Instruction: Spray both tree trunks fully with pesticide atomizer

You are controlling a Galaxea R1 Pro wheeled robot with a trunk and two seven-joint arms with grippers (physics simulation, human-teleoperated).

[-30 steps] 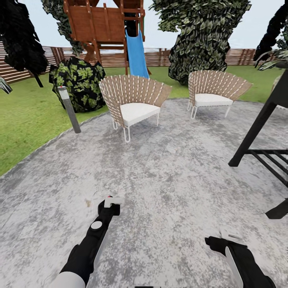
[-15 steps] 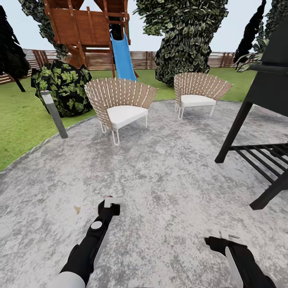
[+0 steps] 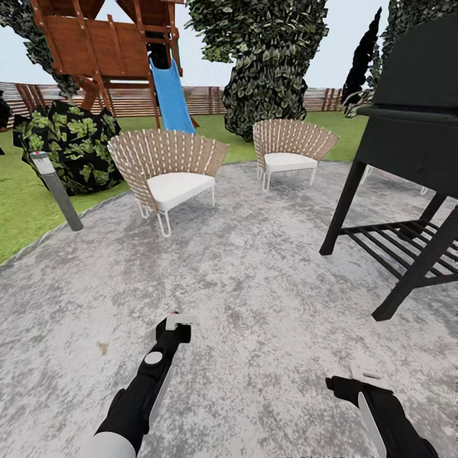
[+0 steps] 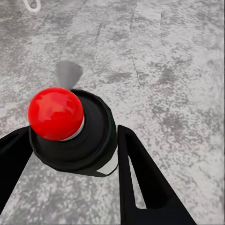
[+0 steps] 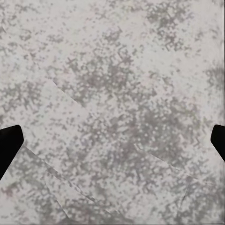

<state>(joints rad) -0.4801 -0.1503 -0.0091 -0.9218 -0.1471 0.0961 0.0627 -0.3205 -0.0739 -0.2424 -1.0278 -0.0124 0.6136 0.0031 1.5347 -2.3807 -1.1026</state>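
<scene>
Grey mottled paving [image 3: 254,267] under both arms

Left gripper [image 4: 70,154] clamps the pesticide atomizer [image 4: 70,131], red cap up, short of the nearer slatted chair [image 3: 166,172]; right gripper [image 5: 112,140] hangs spread, empty.

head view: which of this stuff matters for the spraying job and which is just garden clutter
For the job:
- pesticide atomizer, red-capped, gripped in the left gripper
- right gripper, open over the paving

Just lying about:
- two slatted chairs
- black grill
- play tower with blue slide
- round bush
- grey post
</scene>
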